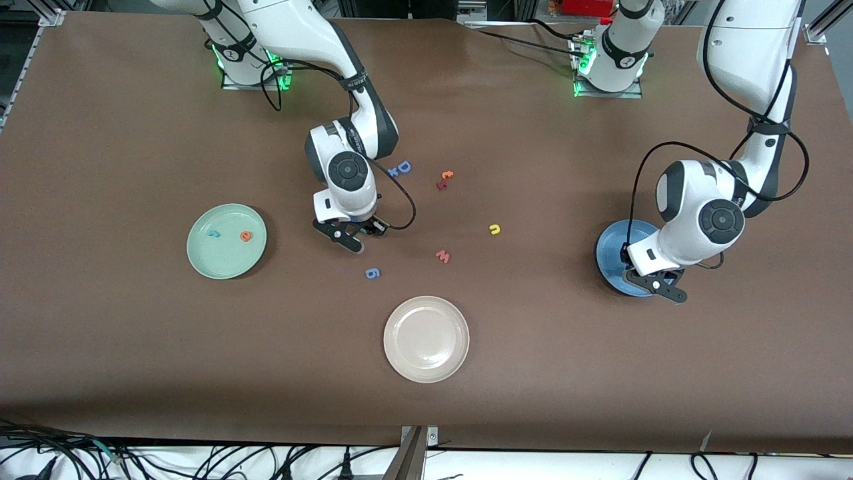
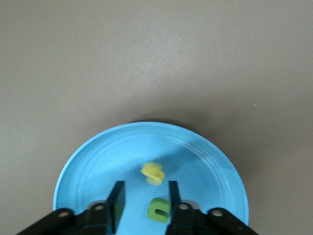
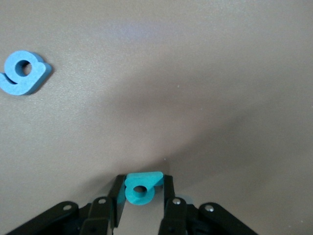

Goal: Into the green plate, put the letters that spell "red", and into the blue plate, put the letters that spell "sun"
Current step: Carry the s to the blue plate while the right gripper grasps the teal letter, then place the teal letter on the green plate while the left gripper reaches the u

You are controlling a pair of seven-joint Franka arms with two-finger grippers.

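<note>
The green plate (image 1: pixel 226 261) holds a small teal "r" (image 1: pixel 213 234) and an orange "e" (image 1: pixel 246 235). My right gripper (image 1: pixel 356 244) is low over the table beside that plate. It is shut on the teal "d" (image 3: pixel 142 187), which sits between its fingertips (image 3: pixel 143 179). My left gripper (image 1: pixel 658 285) hangs over the blue plate (image 1: pixel 610 250), open (image 2: pixel 145 200). In that plate (image 2: pixel 98 161) lie a yellow "s" (image 2: pixel 153 174) and a green u/n shape (image 2: pixel 160 209), the green one close to one finger. A yellow u/n shape (image 1: pixel 494 229) lies on the table mid-way between the arms.
A blue "g" (image 1: pixel 372 273) lies just nearer the front camera than my right gripper and also shows in the right wrist view (image 3: pixel 22 73). A blue "D" (image 1: pixel 400 168), orange-red letters (image 1: pixel 444 179) and a pinkish "w" (image 1: pixel 443 256) lie mid-table. A cream plate (image 1: pixel 426 360) sits near the front edge.
</note>
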